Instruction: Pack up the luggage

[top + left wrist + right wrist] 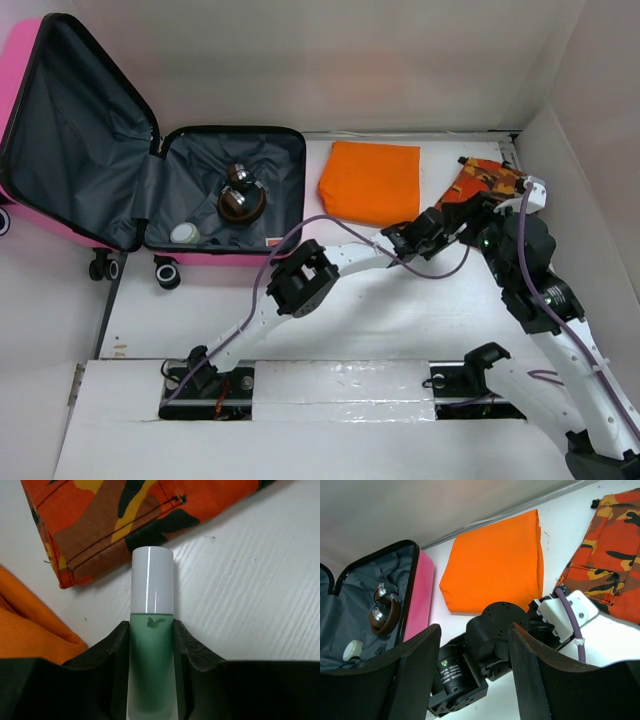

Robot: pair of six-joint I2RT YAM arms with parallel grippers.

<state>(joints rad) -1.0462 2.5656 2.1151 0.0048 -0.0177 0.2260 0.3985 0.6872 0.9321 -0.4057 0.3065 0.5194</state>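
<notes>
Left wrist: white table [260, 595] under our left gripper [151, 645], pinching a green bottle [152, 595], base cut off; right gripper [474, 635] spread.

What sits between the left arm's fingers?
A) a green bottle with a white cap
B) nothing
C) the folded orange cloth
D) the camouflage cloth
A: in the left wrist view the left fingers press both sides of the green bottle, its white cap pointing at the camouflage cloth.
</notes>
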